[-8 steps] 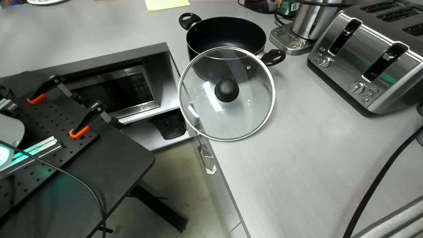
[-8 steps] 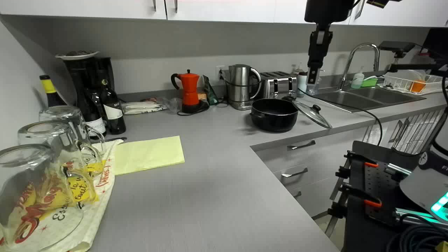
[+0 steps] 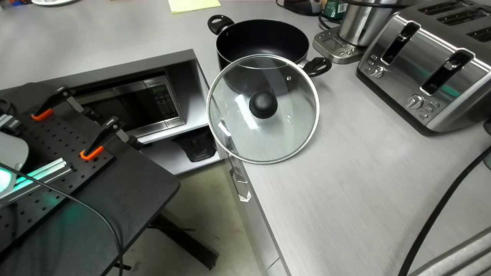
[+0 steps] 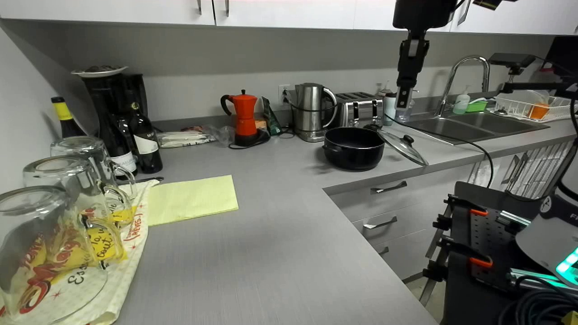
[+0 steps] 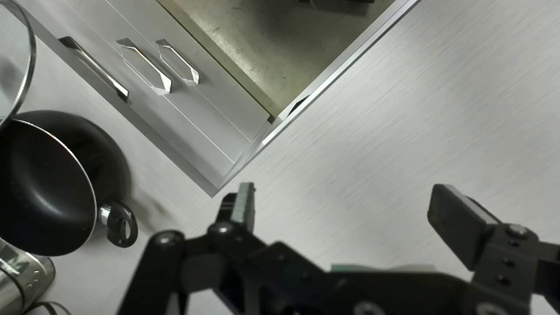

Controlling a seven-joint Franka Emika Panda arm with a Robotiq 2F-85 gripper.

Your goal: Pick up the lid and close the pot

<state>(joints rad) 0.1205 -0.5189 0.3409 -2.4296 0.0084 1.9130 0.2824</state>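
The clear glass lid (image 3: 264, 134) with its black knob lies tilted against the near side of the black pot (image 3: 264, 34), beside a pot handle, with its low edge at the counter's front edge. The same lean shows in an exterior view, with the lid (image 4: 402, 146) right of the pot (image 4: 354, 153). My gripper (image 4: 401, 101) hangs high above the counter there. In the wrist view my gripper (image 5: 343, 197) is open and empty over bare counter. The pot (image 5: 43, 188) and part of the lid (image 5: 13, 65) are at the left, apart from the fingers.
A silver toaster (image 3: 425, 73) and a steel kettle (image 4: 309, 106) stand behind the pot. A red moka pot (image 4: 245, 115) is farther left. Glass mugs (image 4: 36, 234) and a yellow cloth (image 4: 194, 198) lie on the left counter. A black cable (image 3: 441, 214) crosses the counter.
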